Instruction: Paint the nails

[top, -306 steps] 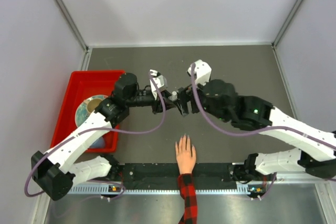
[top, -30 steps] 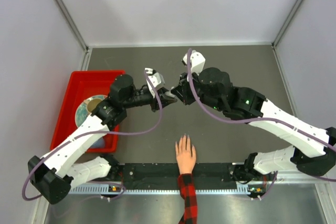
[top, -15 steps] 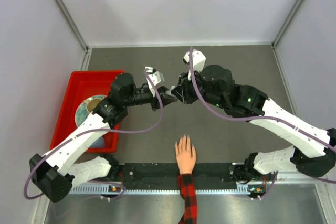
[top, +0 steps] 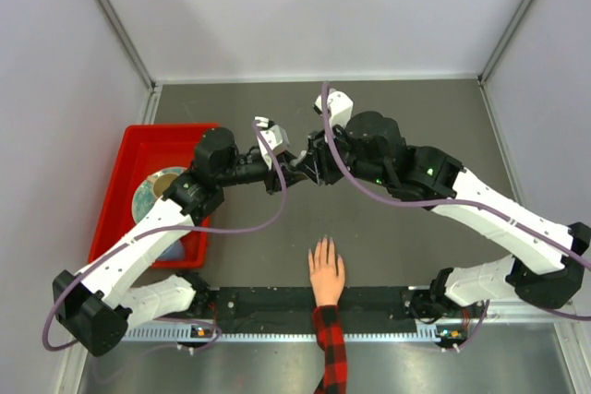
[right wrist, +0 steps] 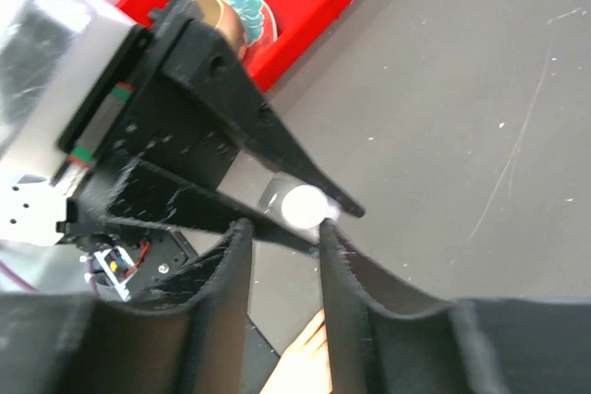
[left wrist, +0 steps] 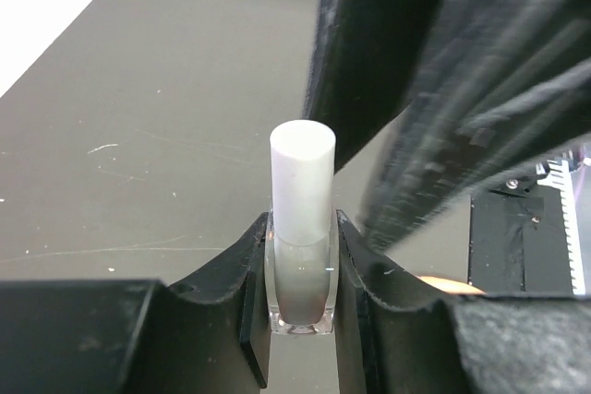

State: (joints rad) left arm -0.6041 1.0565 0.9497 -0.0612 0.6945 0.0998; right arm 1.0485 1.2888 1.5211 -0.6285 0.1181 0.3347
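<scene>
Nails (top: 323,244) wait unpainted-for-now at the near edge of the table (top: 416,117), tipping a hand (top: 326,274) laid flat, its plaid sleeve (top: 331,352) trailing off the near side. They are too small from overhead to judge their finish. The fingers point toward the two grippers, which meet well beyond them.

At far left a red tray (top: 120,182) holds a teal bowl (top: 159,193), untouched.

Centre left, the left gripper (left wrist: 302,228) is clenched on a small clear glass bottle (left wrist: 302,279), its white cap (left wrist: 302,173) standing proud above the jaws.

To its right is the change. The right gripper (right wrist: 283,237), wide open earlier, has narrowed its jaws, and its arm has swung in leftward toward its partner. The right wrist view shows the cap just ahead of the parted fingers, nothing yet between them. The left wrist view shows those dark fingers blurred, looming close behind and above the cap.

This looks like the approach to taking hold of the cap, with the left arm bracing the bottle. No cap is off and nothing has come near the hand, so the painting itself appears not to have begun. The next move likely calls for the jaws to centre squarely on the cap before closing, or the bottle may twist in the left grip.
</scene>
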